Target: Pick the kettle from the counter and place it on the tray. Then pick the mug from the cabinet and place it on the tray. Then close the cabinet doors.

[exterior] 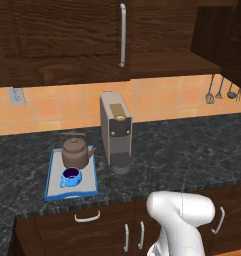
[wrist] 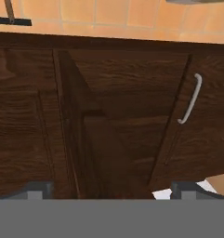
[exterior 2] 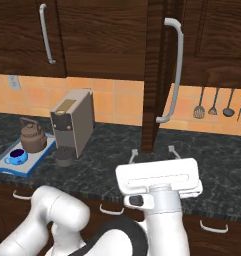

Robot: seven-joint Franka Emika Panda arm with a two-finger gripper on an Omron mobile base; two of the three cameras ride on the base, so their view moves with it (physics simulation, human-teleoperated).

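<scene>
The coppery kettle (exterior: pixel 75 152) (exterior 2: pixel 32 136) stands on the blue-rimmed tray (exterior: pixel 72 193) (exterior 2: pixel 29 168) on the dark counter (exterior: pixel 182 150) (exterior 2: pixel 227 165), with the blue mug (exterior: pixel 71 176) (exterior 2: pixel 16 157) in front of it on the same tray. The cabinet's left door (exterior: pixel 67 30) (exterior 2: pixel 92 35) is shut. Its right door (exterior 2: pixel 154 75) stands swung out, edge-on, with its bar handle (exterior 2: pixel 172 70). My gripper (exterior 2: pixel 153 152) (wrist: pixel 111 190) is open and empty, just below that door's lower edge. The door's edge (wrist: pixel 81 139) rises between my fingertips (wrist: pixel 36 188).
A tall grey-and-brown coffee machine (exterior: pixel 115 132) (exterior 2: pixel 72 122) stands right of the tray. Kitchen utensils (exterior: pixel 219 92) (exterior 2: pixel 214 102) hang on the tiled wall at the right. Drawers with silver handles (exterior: pixel 87 216) run under the counter. The cabinet's shelf (exterior: pixel 172 65) shows behind the open door.
</scene>
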